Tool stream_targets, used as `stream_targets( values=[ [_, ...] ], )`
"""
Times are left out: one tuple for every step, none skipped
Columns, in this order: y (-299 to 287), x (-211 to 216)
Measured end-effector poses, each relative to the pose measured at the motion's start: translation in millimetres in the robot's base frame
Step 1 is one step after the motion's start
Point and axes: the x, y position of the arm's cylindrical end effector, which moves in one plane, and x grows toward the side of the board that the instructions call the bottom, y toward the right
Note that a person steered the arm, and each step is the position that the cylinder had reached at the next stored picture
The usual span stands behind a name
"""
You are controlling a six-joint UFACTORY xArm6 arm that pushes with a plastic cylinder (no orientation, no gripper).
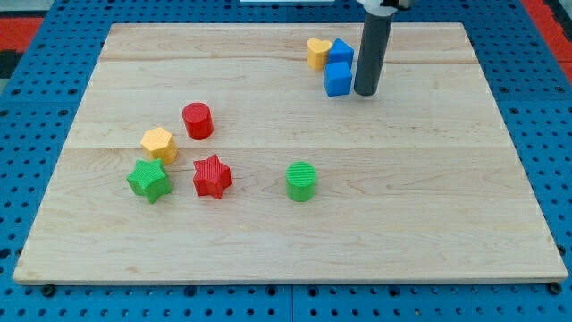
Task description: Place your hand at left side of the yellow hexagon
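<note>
The wooden desk (286, 241) fills most of the frame, lying on a blue perforated base (36, 107).

Farthest left, in the lower left of the frame, sits the green star (148, 180). Just above it and slightly to the right is the yellow hexagon (158, 144), close to the star's upper points; whether they touch I cannot tell. Up and to the right of the hexagon stands the red cylinder (197, 120), a small gap apart. Below that, level with the green star, lies the red star (212, 175), just beside the hexagon's lower right.

Near the frame's middle, a little below centre, the green cylinder (301, 181) stands alone, well apart from the rest.

In the upper right part of the frame a tight cluster: a yellow heart (317, 52), with a blue block (341, 50) touching its right side (shape unclear), and a blue cube (338, 78) just below that.

My tip (365, 93) rests on the desk immediately right of the blue cube, seemingly touching it, well apart from the yellow hexagon and far to its right. The rod carries no jaws, so there is no released or clenched state to tell.
</note>
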Motion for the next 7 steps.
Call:
stream_targets(
  values=[
    [-21,-6],
    [-47,-31],
    [-46,-33],
    [-48,10],
    [-84,26],
    [-116,29],
    [-182,20]
  ],
)
